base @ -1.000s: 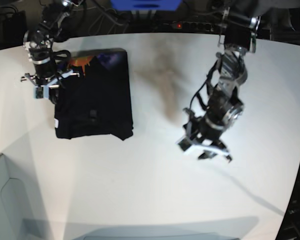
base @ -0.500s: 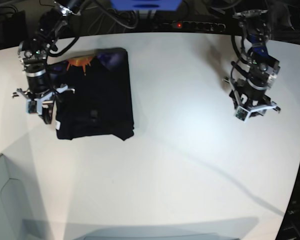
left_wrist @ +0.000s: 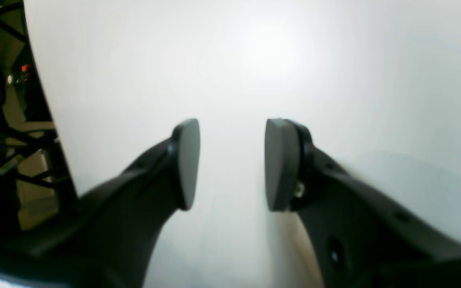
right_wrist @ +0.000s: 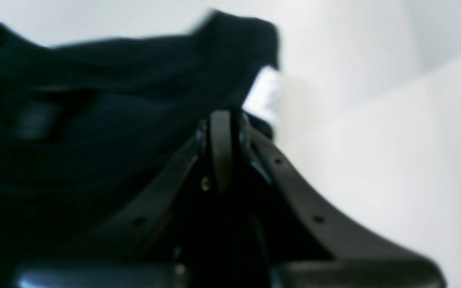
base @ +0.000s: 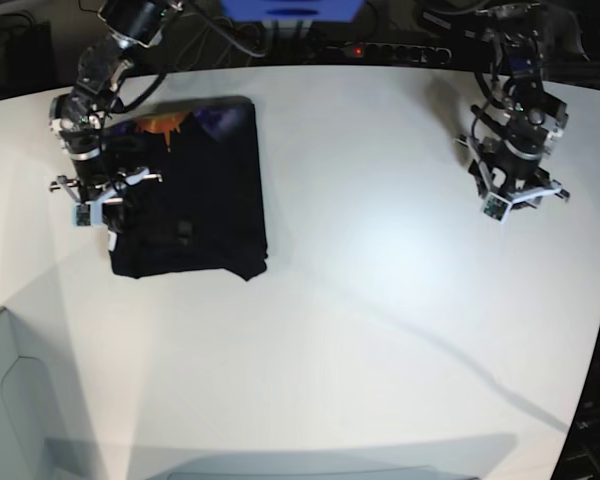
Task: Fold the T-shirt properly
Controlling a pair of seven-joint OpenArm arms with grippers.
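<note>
While the white table [base: 360,300] lies mostly bare, the folded black T-shirt [base: 195,195] sits near its far left corner (orange print toward the far edge). Over the shirt's left edge, the right gripper [base: 92,200] is pinched together, empty. Near the table's right edge, the left gripper [base: 520,195] hovers, fingers apart.

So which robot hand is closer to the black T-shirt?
The right gripper. It sits shut at the T-shirt's edge, by the white tag. The left gripper hangs open over bare table, far across from it.
</note>
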